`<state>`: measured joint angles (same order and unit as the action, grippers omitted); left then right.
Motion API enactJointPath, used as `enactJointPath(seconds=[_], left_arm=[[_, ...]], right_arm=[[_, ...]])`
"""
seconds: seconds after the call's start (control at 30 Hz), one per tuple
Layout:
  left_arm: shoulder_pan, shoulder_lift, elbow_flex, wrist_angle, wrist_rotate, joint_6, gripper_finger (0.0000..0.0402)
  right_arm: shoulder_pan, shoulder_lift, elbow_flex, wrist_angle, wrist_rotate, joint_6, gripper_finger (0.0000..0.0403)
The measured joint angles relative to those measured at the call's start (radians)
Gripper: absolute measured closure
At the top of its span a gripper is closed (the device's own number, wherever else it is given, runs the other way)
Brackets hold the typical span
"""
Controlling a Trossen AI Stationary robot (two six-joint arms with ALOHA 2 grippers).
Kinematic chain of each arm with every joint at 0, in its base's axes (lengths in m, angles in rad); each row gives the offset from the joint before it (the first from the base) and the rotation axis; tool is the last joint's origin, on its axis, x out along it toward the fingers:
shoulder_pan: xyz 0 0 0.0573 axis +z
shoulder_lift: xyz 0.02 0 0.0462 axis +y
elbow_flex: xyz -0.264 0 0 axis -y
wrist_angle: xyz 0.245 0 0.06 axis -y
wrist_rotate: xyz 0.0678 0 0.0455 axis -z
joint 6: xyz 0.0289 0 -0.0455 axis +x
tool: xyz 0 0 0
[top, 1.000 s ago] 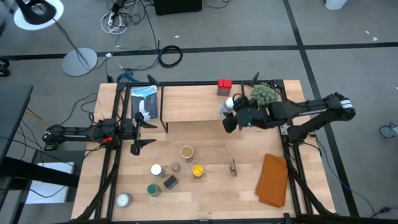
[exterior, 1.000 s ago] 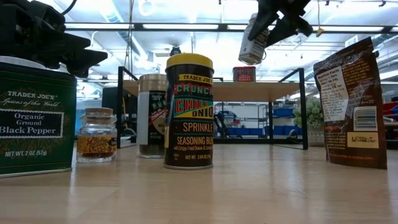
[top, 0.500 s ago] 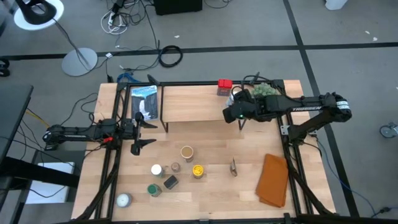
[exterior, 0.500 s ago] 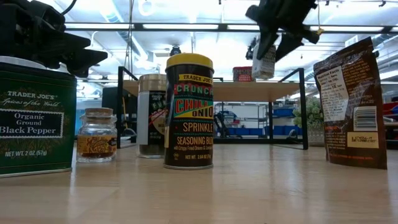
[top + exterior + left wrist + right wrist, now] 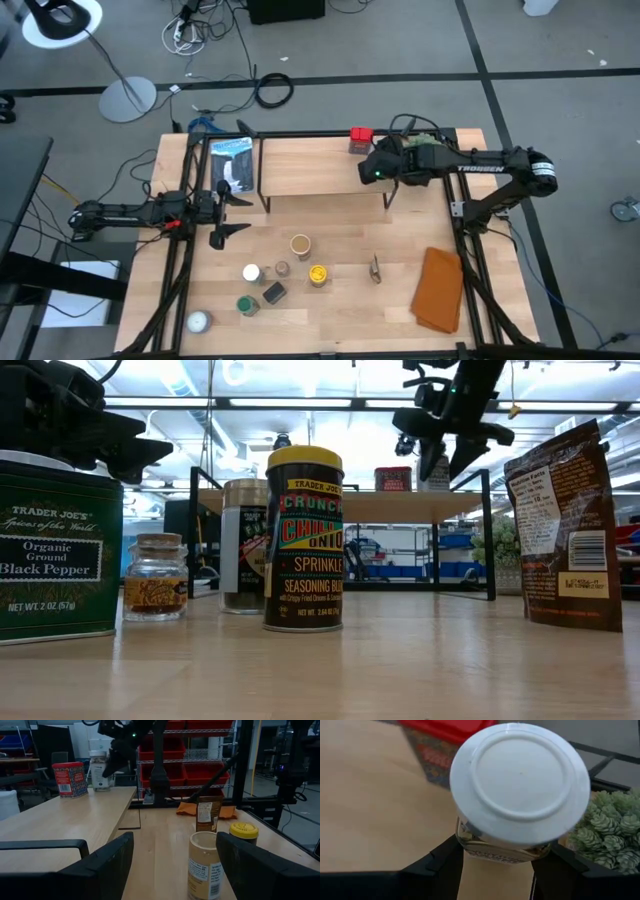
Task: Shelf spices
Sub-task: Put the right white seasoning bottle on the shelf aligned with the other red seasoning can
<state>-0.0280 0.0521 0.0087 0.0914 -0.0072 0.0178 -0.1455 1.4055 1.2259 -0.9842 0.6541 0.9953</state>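
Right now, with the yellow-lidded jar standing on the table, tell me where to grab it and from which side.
Grip the yellow-lidded jar around its round body just under the lid, coming straight down from above. It stands upright, so the fingers can likely close across the cylinder. The small brown jar and the tan jar stand apart from it, which should leave room for the fingers.

The high view looks straight down on the whole table [image 5: 340, 300], while the low view sits at tabletop height facing the shelf [image 5: 400, 506]. Both wrist views look along their fingers, the right very close, and share that shelf.
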Motion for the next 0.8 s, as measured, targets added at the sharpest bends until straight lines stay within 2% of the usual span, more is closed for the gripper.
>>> enactJointPath(seconds=[0.8], left_arm=[[0.000,0.000,0.000,0.003,0.000,0.000,0.0113]], right_arm=[[-0.033,0.000,0.000,0.037,0.000,0.006,0.0168]])
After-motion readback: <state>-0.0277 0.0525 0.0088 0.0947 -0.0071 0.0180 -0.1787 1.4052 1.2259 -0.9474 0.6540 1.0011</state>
